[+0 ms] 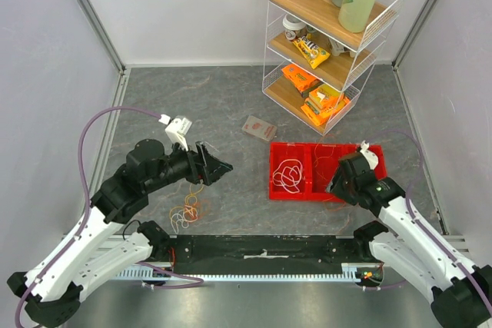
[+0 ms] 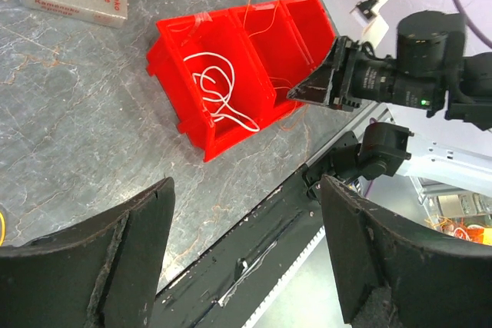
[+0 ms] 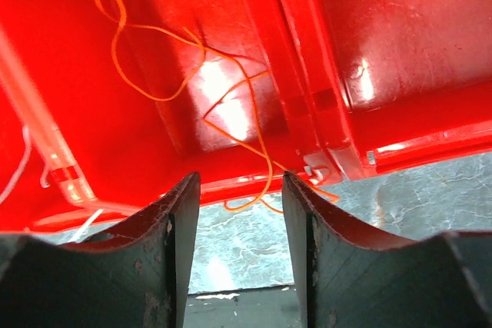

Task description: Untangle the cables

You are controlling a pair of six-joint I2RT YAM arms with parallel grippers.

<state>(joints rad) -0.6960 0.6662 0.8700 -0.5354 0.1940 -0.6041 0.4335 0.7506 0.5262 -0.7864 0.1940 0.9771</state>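
A loose bundle of orange, yellow and white cables [image 1: 187, 211] lies on the table near the front, below my left gripper [image 1: 225, 167]. A red three-compartment bin [image 1: 307, 196] holds a white cable [image 1: 288, 176] in its left compartment and an orange cable [image 3: 250, 113] in the middle one, with a loop hanging over the near wall. My left gripper [image 2: 246, 186] is wide open and empty, held above the table and facing the bin [image 2: 192, 117] and the white cable [image 2: 219, 86]. My right gripper [image 3: 240, 180] is open and empty at the bin's near wall [image 3: 123, 159], with the orange loop just beyond its fingertips.
A wire shelf rack [image 1: 323, 44] with bottles and snack packs stands at the back right. A flat sponge pack [image 1: 259, 127] lies behind the bin. A black rail [image 1: 261, 251] runs along the near edge. White walls enclose the table.
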